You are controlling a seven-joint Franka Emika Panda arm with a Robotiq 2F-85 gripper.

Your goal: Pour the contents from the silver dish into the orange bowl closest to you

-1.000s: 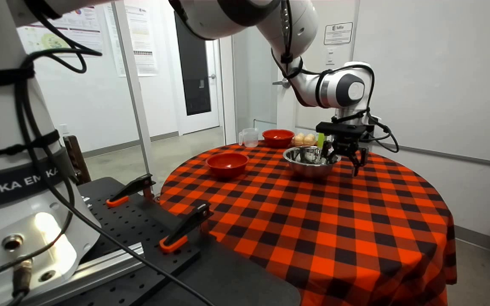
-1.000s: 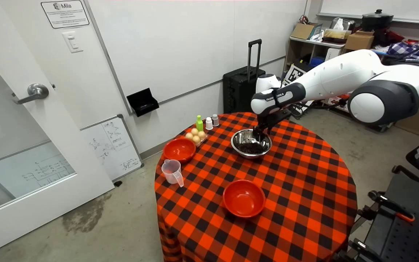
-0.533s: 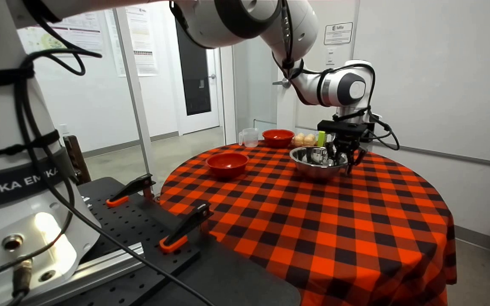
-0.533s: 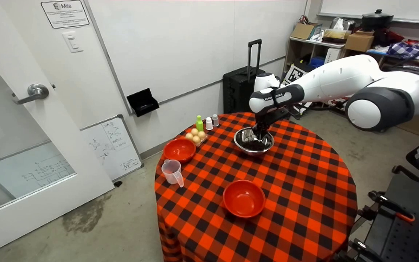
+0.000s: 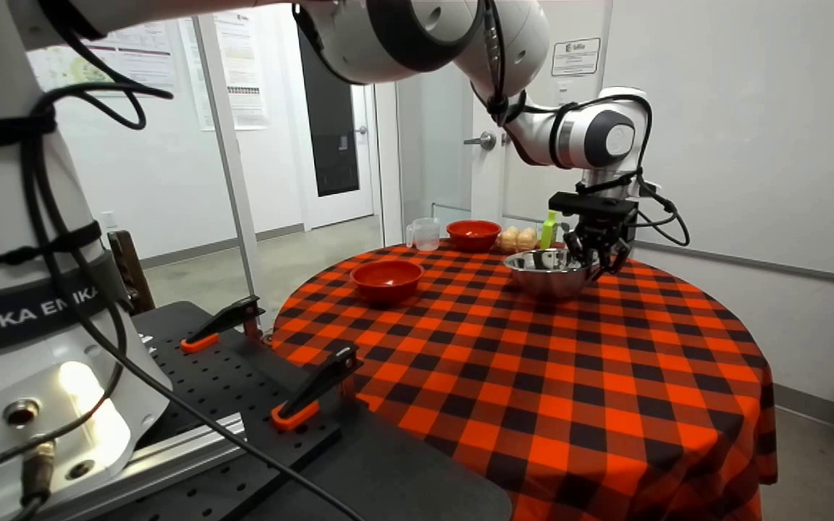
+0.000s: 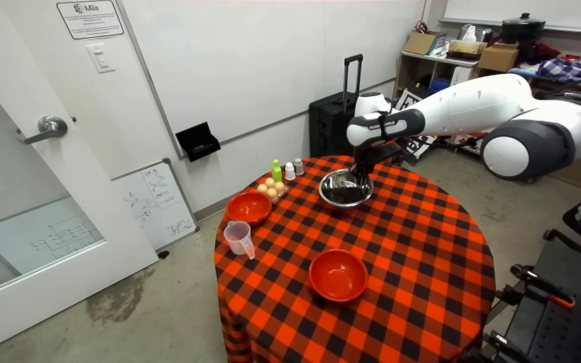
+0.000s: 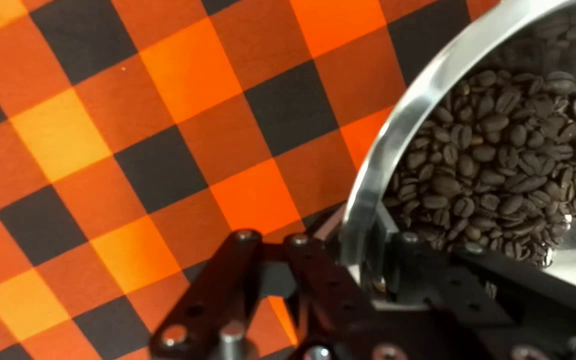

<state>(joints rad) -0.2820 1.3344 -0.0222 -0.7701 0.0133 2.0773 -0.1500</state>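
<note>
The silver dish [image 7: 393, 135], round and shiny, holds many dark coffee beans [image 7: 503, 165]. My gripper [image 7: 355, 227] is shut on the dish's rim, one finger inside the wall and one outside. Both exterior views show the dish [image 5: 544, 282] at the table's far part, under my gripper [image 6: 360, 175]. It looks about level; whether its base touches the cloth I cannot tell. The orange bowl closest to the robot [image 5: 386, 282], red-orange and wide, stands upright with nothing visible inside it; an exterior view shows the same orange bowl [image 6: 338, 277] from above.
Toward the table's edge stand a further red-orange bowl [image 6: 248, 207], a clear measuring cup [image 6: 239, 238], a pack of eggs [image 6: 271, 189], a green bottle [image 6: 276, 171] and two small shakers [image 6: 290, 171]. Clamps [image 5: 316, 387] sit on the robot's base plate.
My gripper has gone from open to shut on the dish's rim and has risen a little. The dish has shifted slightly with it; the orange bowls have stayed put.
</note>
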